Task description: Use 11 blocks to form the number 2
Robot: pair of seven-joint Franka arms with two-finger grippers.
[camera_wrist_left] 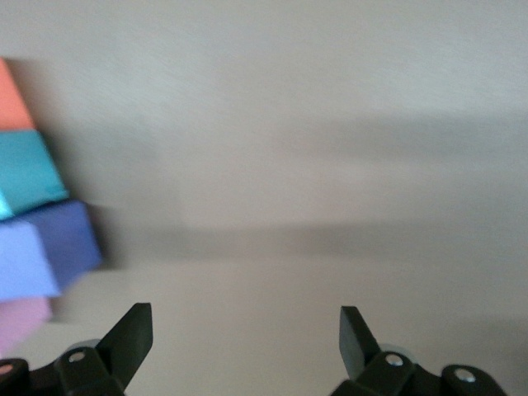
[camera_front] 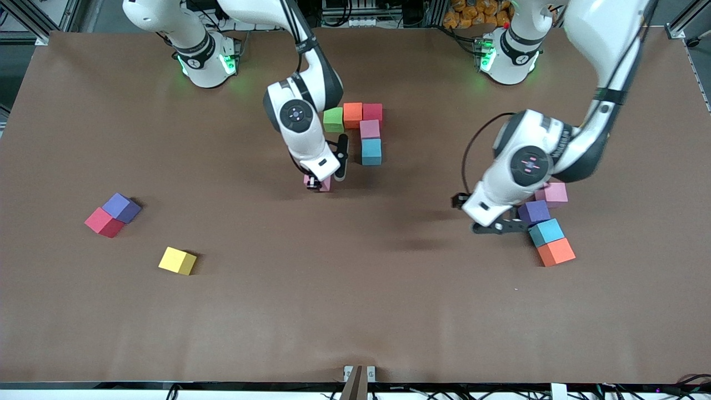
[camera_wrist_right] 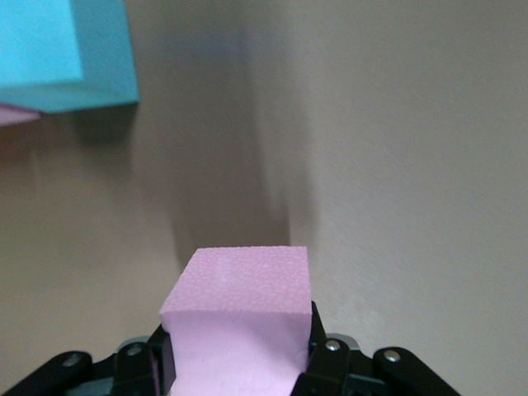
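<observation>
Pink block [camera_wrist_right: 239, 318] level, square-on — right claw [camera_front: 318, 183] clamped.

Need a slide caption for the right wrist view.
Right gripper shut on pink block, light blue block on the table.

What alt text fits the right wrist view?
The right tool is shut on a pink block, seen close up from the wrist above the brown table. A light blue block sits on the table at the frame's edge, with a sliver of another pink block beside it.
</observation>
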